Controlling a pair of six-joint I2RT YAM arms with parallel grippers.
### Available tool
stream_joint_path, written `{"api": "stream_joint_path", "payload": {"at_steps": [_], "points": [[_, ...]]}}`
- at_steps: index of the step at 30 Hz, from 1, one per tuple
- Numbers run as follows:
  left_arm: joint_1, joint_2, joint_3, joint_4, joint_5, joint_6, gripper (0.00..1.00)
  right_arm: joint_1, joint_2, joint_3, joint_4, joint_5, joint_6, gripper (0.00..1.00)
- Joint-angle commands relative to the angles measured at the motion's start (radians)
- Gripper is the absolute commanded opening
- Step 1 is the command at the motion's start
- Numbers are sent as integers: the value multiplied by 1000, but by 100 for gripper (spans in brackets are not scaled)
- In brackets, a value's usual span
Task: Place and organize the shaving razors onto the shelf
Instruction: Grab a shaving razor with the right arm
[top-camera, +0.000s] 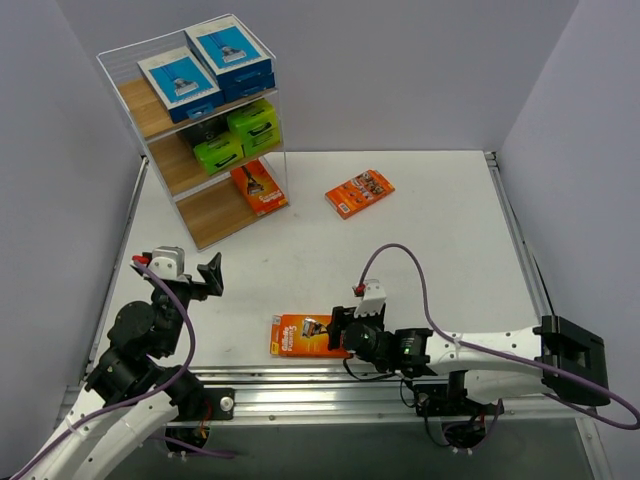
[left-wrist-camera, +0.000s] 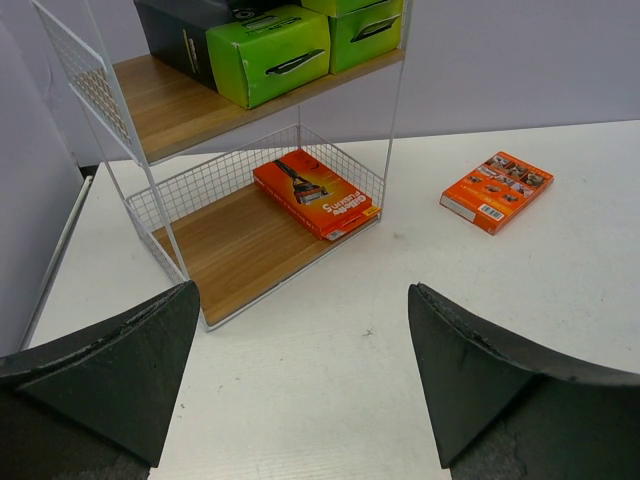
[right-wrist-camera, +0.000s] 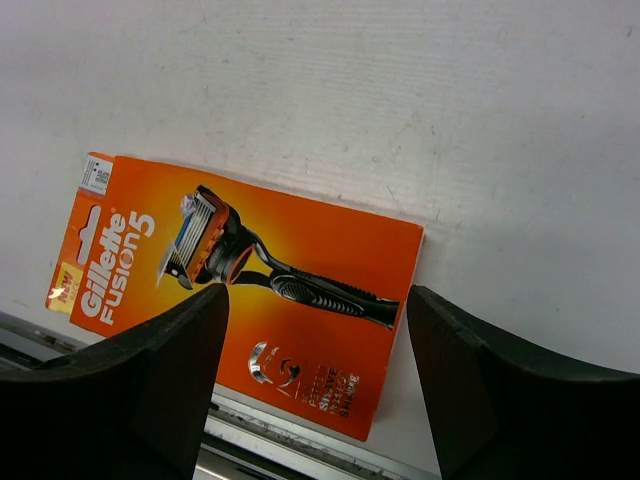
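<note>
One orange razor pack (top-camera: 300, 335) (right-wrist-camera: 330, 250) lies flat at the table's near edge, just short of the metal rail. My right gripper (top-camera: 338, 330) (right-wrist-camera: 317, 292) hangs open just above its right end, fingers apart on either side, gripping nothing. My left gripper (top-camera: 178, 268) (left-wrist-camera: 302, 288) is wide open and empty above bare table, facing the shelf (top-camera: 210, 215) (left-wrist-camera: 240, 250). A second orange pack (top-camera: 359, 192) (left-wrist-camera: 497, 190) lies loose on the table. The shelf holds two blue-and-white packs (top-camera: 178, 82) on top, green-ended packs (top-camera: 254, 125) (left-wrist-camera: 268, 52) in the middle, and an orange pack (top-camera: 259, 186) (left-wrist-camera: 315, 192) at the bottom.
Grey walls close in the table on the left, back and right. A metal rail (top-camera: 330, 385) runs along the near edge by the arm bases. The left half of the shelf's bottom board (left-wrist-camera: 225, 255) is bare wood.
</note>
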Motion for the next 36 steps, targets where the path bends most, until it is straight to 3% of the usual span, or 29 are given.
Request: {"api": "stream_joint_path", "payload": {"at_steps": [1,7,9,11,22,29,36], "points": [[6,-5,22,21,12,6,94,-22,-62,-27,32,-51,101,67],[6,-5,22,21,10,8,94,-44,-18,-64,51,-112,158,66],[6,-9,23,19,15,8,100,-52,7,-67,65,-135,168,64],[6,-12,22,19,10,8,93,-65,47,-56,39,-134,180,63],[6,-12,22,21,24,0,97,-144,93,-63,55,-136,164,61],[6,-20,19,25,30,0,97,-141,-42,-84,125,-157,85,60],[6,-18,20,25,40,0,97,-131,-186,-82,-40,-96,119,59]]}}
